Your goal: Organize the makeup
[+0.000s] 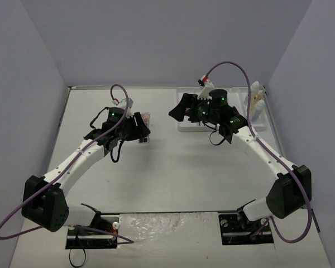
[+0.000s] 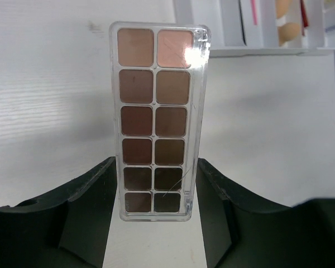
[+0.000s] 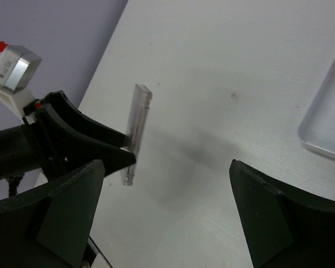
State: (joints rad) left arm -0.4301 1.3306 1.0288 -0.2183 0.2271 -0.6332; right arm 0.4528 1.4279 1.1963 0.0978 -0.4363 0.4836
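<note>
A clear eyeshadow palette (image 2: 154,120) with brown and peach shades stands upright between my left gripper's fingers (image 2: 103,184). My left gripper (image 1: 140,129) is shut on the palette's lower end and holds it (image 1: 146,124) above the table, left of centre. In the right wrist view the palette (image 3: 136,128) shows edge-on, off the surface, with its shadow beside it. My right gripper (image 1: 178,111) is open and empty, in the air (image 3: 167,184) facing the palette, just left of the white divided tray (image 1: 184,127). White and amber bottles (image 1: 257,103) stand at the far right.
The tray's front rim (image 2: 268,51) shows beyond the palette, with peach sponges (image 2: 287,22) and a pink-edged item in its compartments. A tray corner (image 3: 324,128) shows in the right wrist view. Grey walls close in the table on three sides.
</note>
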